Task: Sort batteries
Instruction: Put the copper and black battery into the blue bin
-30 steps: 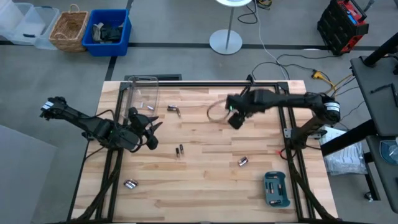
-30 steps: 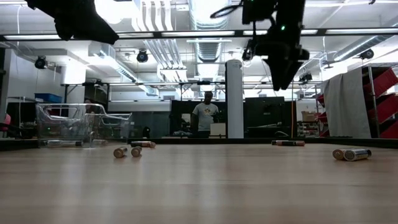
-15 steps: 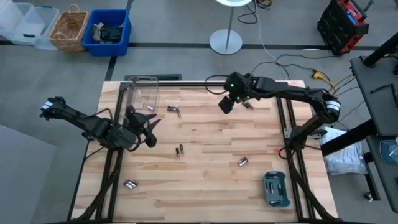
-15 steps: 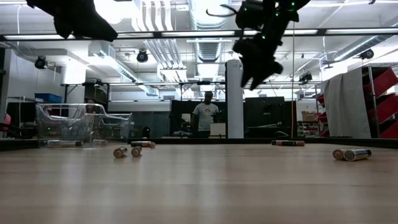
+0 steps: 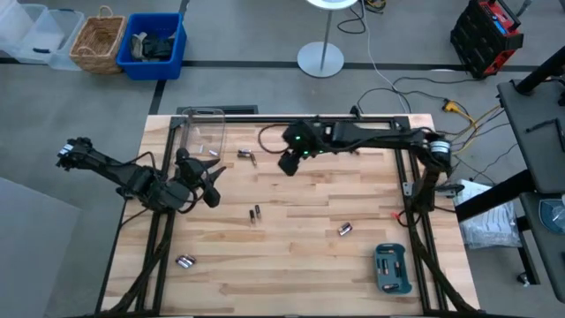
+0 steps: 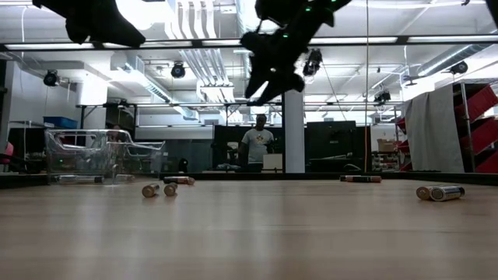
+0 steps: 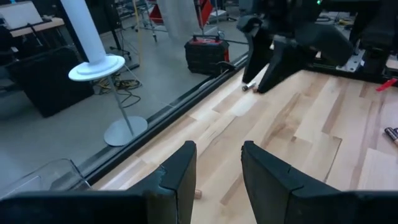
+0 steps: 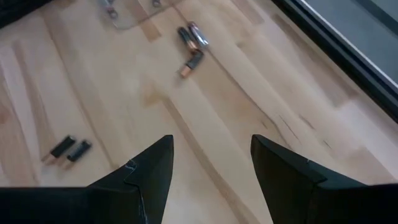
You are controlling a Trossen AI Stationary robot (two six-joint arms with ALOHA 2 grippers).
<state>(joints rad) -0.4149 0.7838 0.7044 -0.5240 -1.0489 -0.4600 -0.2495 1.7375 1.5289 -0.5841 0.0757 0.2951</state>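
Batteries lie scattered on the wooden table: a small cluster (image 5: 247, 155) at the far left, a pair (image 5: 256, 213) at the middle, a pair to the right and a pair near the front left. Two more lie inside the clear box (image 5: 201, 134). My right gripper (image 5: 290, 162) hangs open, high above the table, just right of the far cluster (image 8: 193, 38). My left gripper (image 5: 208, 183) is open too, raised above the table's left side near the clear box, and its fingers (image 7: 186, 168) have nothing between them.
A teal tray (image 5: 392, 268) sits at the front right corner. The clear box (image 6: 101, 152) stands at the far left. In the low view a person (image 6: 254, 144) stands in the room behind the table. Bare wood lies between the battery groups.
My right gripper has swung toward the table's left edge along the far side, staying high above the table and open. It now hangs near the far battery cluster.
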